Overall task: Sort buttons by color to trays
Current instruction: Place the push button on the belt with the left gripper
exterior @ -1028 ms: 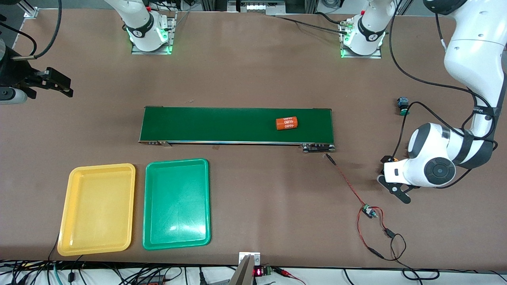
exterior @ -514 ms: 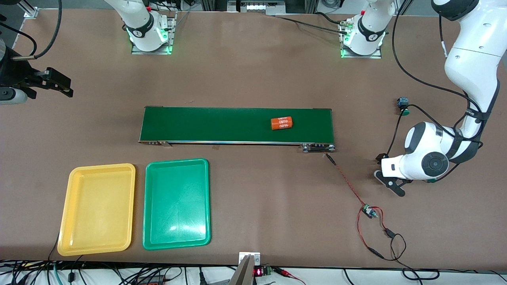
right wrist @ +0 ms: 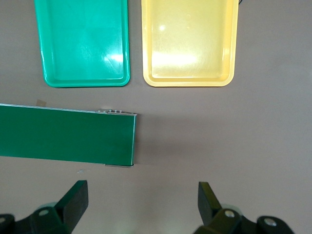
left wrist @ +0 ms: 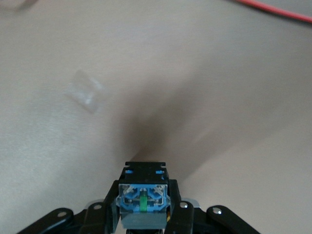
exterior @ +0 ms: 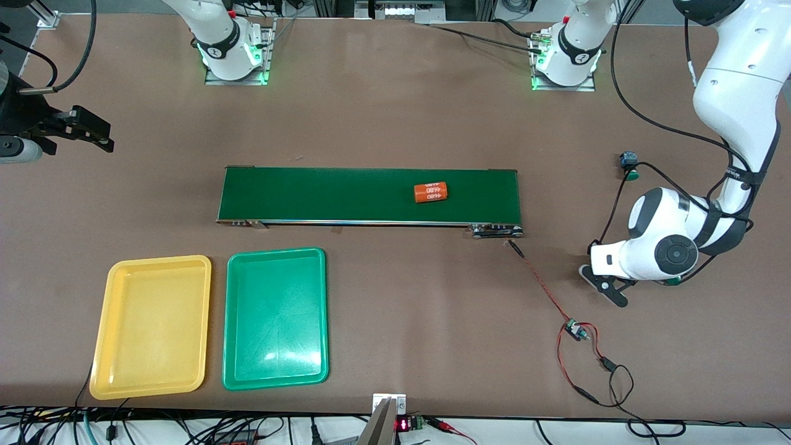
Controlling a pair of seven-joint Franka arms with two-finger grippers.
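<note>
My left gripper (left wrist: 144, 207) is shut on a button (left wrist: 144, 195) with a black boxy body. Its blue back with a green strip faces the wrist camera, and its cap is hidden. In the front view the left hand hangs low over the table at the left arm's end, with a green sliver (exterior: 672, 282) showing under it. A second button (exterior: 628, 165) with a green cap lies on the table by the left arm. The yellow tray (exterior: 151, 326) and green tray (exterior: 275, 318) sit side by side, both bare. My right gripper (right wrist: 141, 200) waits open, high over the right arm's end.
A long dark green conveyor belt (exterior: 309, 194) crosses the middle of the table and carries an orange cylinder (exterior: 430, 192) with white numbers. A red wire with a small circuit board (exterior: 575, 329) trails from the belt's end toward the front camera.
The left gripper has shut on the button and its hand has shifted slightly toward the belt. The orange cylinder has ridden along the belt toward the right arm's end.
</note>
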